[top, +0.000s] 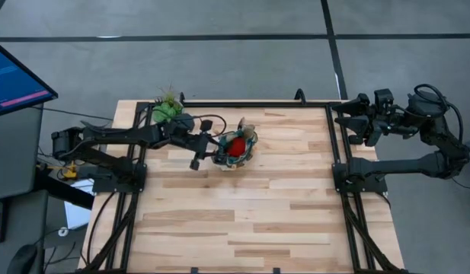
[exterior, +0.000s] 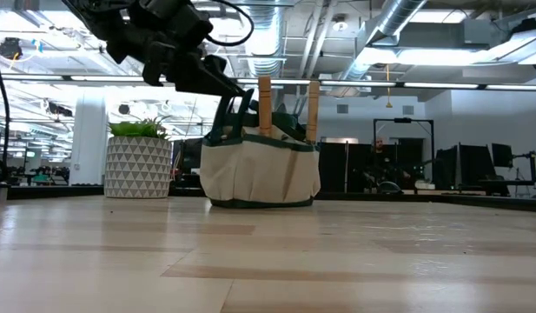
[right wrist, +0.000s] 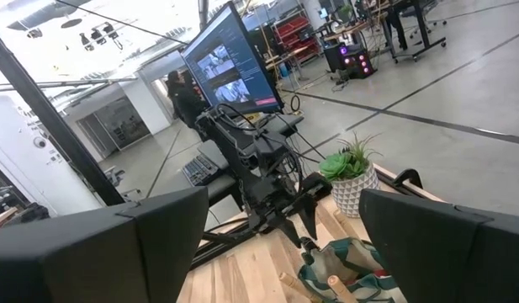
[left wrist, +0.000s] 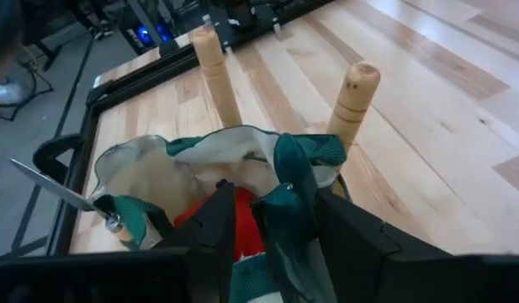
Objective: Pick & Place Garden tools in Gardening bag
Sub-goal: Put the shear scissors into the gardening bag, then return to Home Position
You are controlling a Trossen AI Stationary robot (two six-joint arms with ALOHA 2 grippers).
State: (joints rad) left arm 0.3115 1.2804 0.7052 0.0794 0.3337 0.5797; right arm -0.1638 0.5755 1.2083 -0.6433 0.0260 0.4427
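Observation:
The olive-green and beige gardening bag stands upright on the table in the middle of the far half, also showing in the low view. Two wooden tool handles stick up out of it. A red item lies inside, and a silver blade juts from a side pocket. My left gripper is open at the bag's mouth, slanting down from the table's left, with a green handle strap between its fingers. My right gripper is open and empty at the far right edge. My left gripper's fingers stand on either side of the bag's green handle strap at the rim. I cannot tell whether they touch the strap or the red item.
A green plant in a whitish patterned pot stands just beyond the bag at the far left corner. A monitor stands off the table's left. The table's near half and right side are bare wood.

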